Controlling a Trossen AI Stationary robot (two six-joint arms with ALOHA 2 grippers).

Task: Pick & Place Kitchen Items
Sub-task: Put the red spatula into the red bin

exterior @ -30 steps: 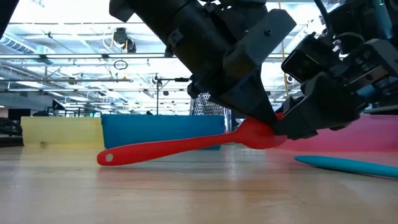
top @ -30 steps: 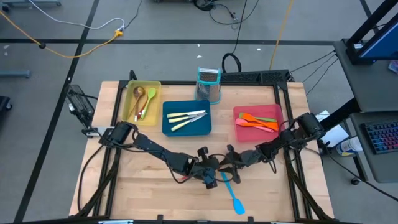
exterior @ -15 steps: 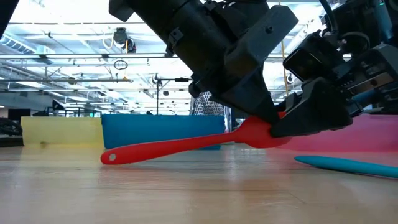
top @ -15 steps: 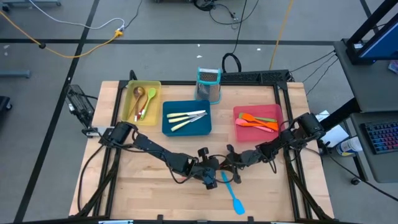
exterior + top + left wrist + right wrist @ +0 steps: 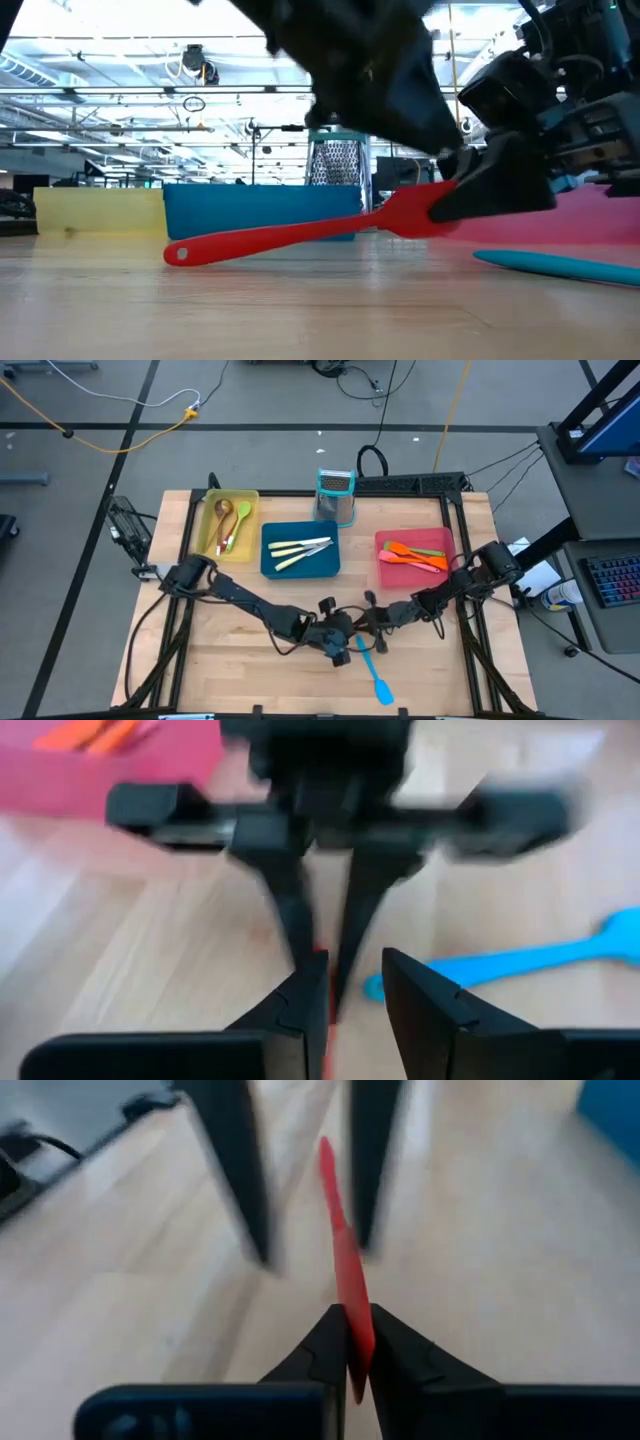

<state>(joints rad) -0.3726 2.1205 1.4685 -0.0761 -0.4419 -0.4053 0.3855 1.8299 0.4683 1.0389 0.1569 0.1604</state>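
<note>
right now both dark arms meet low over the near middle of the wooden table (image 5: 240,660). the right gripper (image 5: 348,1342) has its two dark fingers pressed together on the blade end of a slim red spatula (image 5: 300,232), pinching it so the tool slants down to the left, and its holed handle tip seems to rest on the wood. the left gripper (image 5: 350,995) sits just opposite, its fingers spread apart on either side of the spatula and holding nothing. a light blue spatula (image 5: 376,671) lies flat on the table just near of the two grippers, a little to the right. farther back, a yellow rectangular tray (image 5: 210,510) on the left holds spoons, a blue rectangular tray (image 5: 268,560) in the middle holds cream-handled knives (image 5: 300,549), and a red rectangular tray (image 5: 440,538) on the right holds orange spatulas (image 5: 415,553). a boxy metal grater with a teal top (image 5: 336,495) stands at the far edge behind the blue tray.
</note>
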